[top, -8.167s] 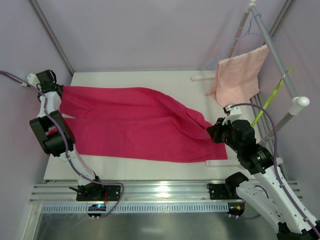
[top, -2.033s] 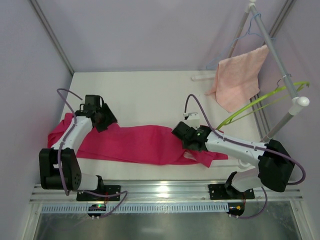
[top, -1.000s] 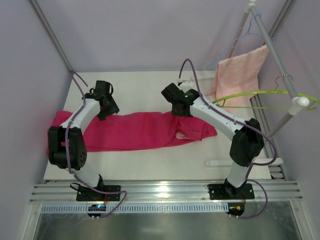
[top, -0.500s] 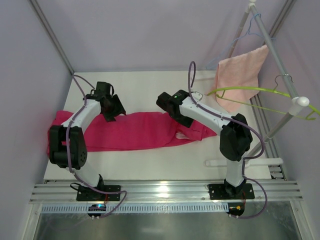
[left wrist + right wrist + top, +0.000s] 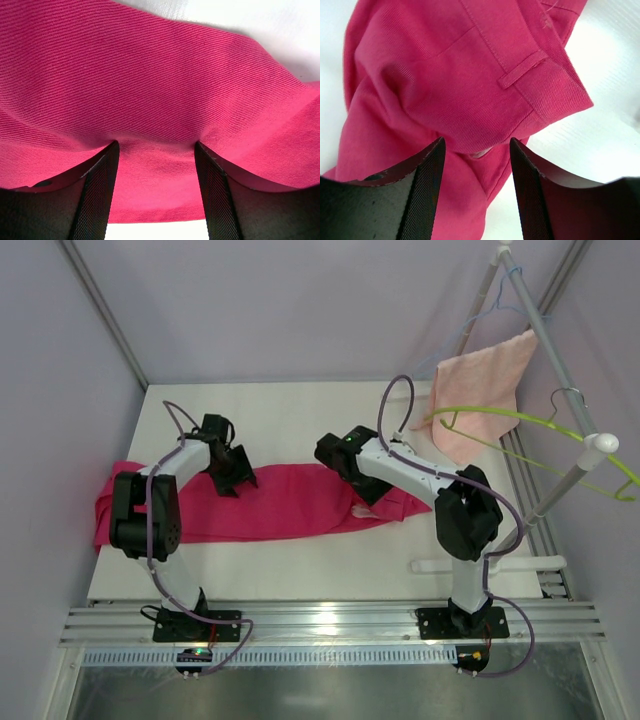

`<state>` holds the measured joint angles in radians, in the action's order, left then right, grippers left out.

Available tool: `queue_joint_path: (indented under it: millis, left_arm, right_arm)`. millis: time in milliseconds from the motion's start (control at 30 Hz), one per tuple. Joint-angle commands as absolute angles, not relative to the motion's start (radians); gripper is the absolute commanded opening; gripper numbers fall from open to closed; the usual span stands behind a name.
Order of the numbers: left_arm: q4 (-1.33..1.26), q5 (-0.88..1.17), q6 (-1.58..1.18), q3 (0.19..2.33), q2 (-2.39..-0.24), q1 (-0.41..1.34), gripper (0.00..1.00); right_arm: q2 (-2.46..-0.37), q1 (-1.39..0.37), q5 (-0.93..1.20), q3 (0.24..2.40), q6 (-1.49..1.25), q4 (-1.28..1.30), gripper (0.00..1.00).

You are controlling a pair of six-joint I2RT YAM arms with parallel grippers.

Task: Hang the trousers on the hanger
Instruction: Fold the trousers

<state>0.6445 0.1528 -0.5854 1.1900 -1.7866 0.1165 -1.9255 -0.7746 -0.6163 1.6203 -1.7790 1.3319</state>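
The magenta trousers lie folded into a long band across the white table. My left gripper sits at the band's far edge, left of the middle. In its wrist view the open fingers press into the trousers with cloth between the left gripper tips. My right gripper hovers open above the waistband end. In the right wrist view the trousers show a belt loop just beyond the right gripper. The lime-green hanger hangs from the rack at the right, away from both grippers.
A white-poled rack stands along the table's right side. A salmon-pink towel and a light-blue wire hanger hang on it. A white bar lies near the front right corner.
The left gripper has slid right along the trousers' far edge. The right gripper has come down to hover above the waistband end. The green hanger has swung on the rack.
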Motion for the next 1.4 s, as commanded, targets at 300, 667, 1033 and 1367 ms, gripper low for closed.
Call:
queue_joint_path:
  millis: [300, 667, 1033, 1367]
  left_arm:
    - [0.643, 0.144, -0.557, 1.183, -1.761, 0.114, 0.62]
    - [0.657, 0.094, -0.548, 1.181, -1.767, 0.114, 0.62]
    - [0.678, 0.032, -0.538, 1.177, -1.775, 0.114, 0.63]
    - [0.706, -0.028, -0.526, 1.187, -1.822, 0.114, 0.63]
  right_arm:
    - [-1.876, -0.722, -0.603, 1.464, -1.870, 1.517, 0.58]
    - [-1.887, -0.703, -0.535, 1.460, -1.847, 1.516, 0.58]
    - [-1.921, -0.678, -0.672, 1.419, -1.856, 1.499, 0.18]
    - [-1.832, -0.652, -1.103, 1.387, -1.714, 1.540, 0.04]
